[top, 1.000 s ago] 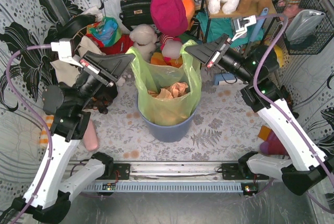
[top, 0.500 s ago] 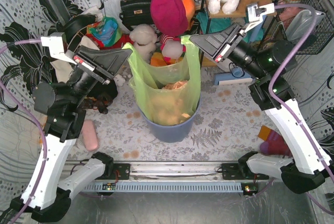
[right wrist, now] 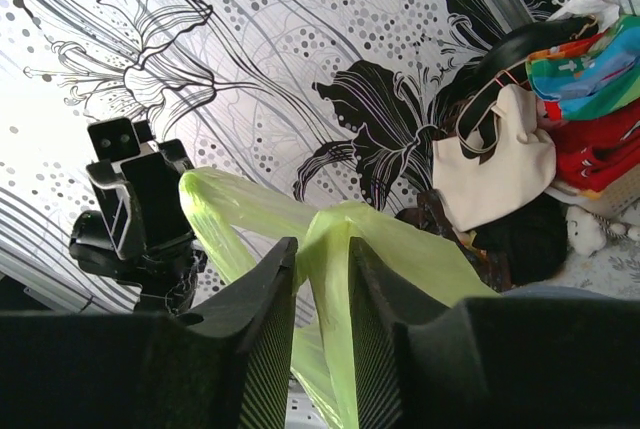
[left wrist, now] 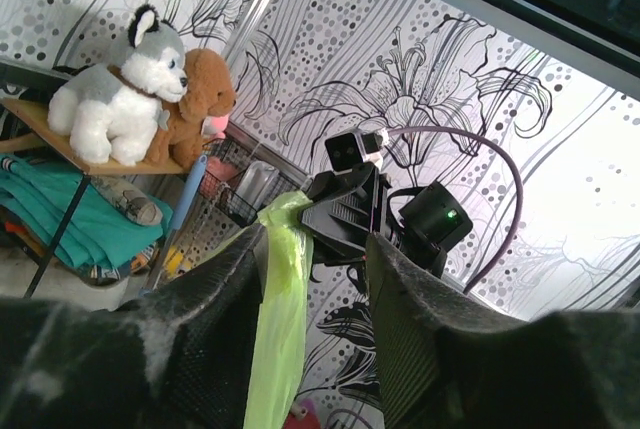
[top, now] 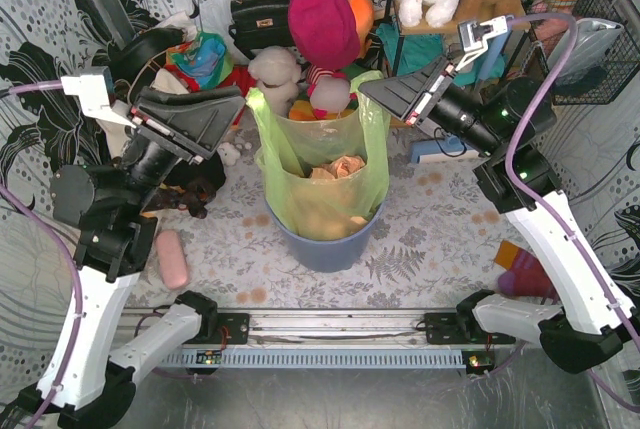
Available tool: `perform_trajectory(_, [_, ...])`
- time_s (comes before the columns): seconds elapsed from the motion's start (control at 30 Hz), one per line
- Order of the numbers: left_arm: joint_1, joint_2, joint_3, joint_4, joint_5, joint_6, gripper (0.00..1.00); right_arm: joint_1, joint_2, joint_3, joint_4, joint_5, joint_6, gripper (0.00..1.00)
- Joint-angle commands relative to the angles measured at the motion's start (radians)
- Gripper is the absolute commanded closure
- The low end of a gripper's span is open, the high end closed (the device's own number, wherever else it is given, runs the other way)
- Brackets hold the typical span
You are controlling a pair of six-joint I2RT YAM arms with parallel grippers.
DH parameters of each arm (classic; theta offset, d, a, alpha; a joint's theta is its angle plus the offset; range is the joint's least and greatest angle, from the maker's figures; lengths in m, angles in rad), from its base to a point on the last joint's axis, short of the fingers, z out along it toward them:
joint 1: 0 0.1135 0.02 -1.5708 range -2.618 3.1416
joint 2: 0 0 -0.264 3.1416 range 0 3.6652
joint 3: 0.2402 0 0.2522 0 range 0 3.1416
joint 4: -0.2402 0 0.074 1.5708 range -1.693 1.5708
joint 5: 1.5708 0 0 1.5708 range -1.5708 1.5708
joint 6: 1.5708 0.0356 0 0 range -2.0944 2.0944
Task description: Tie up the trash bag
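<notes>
Though aloft (rim only), trash bag [top: 300, 154]

you have no text, brand or number you can read in these views. the small red-and-white sticker [top: 152, 121] on the left gripper [top: 238, 101], like its twin on the right gripper [top: 365, 92], is too small to make out.

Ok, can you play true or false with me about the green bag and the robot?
1. The bag sits in a blue bin. True.
2. The bag is tied in a knot. False: its top gapes open.
3. A strip of bag runs between the right fingers. True.
4. The left fingers are pressed shut. False: a gap shows, with bag in it.
5. The husky lies on the floor. False: it sits on a shelf.
</notes>
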Motion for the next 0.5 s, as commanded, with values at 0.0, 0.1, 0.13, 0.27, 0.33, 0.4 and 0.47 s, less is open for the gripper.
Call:
perform_trajectory(0.0, [-0.002,0.014,0.089,0.003,-0.018,0.026,0.46,0.002,-0.02,0.079,-0.048,0.008,-0.041,0.73])
perform_trajectory(0.1, [-0.003,0.049,0.171,-0.02,-0.004,0.025,0.46,0.003,-0.031,0.102,-0.095,0.018,-0.06,0.72])
perform_trajectory(0.13, [-0.002,0.063,0.198,-0.022,0.003,0.019,0.46,0.002,-0.036,0.109,-0.109,0.019,-0.066,0.72])
perform_trajectory(0.27, [-0.002,0.138,0.319,-0.021,0.067,-0.025,0.46,0.003,-0.036,0.153,-0.192,0.03,-0.097,0.72])
perform_trajectory(0.33, [-0.001,0.181,0.366,-0.021,0.102,-0.038,0.46,0.002,-0.036,0.159,-0.203,0.033,-0.098,0.75])
perform_trajectory(0.4, [-0.002,0.212,0.385,-0.01,0.118,-0.047,0.46,0.002,-0.033,0.16,-0.211,0.032,-0.099,0.76])
perform_trajectory(0.47, [-0.003,0.237,0.387,0.013,0.126,-0.068,0.46,0.002,-0.034,0.16,-0.226,0.034,-0.103,0.75])
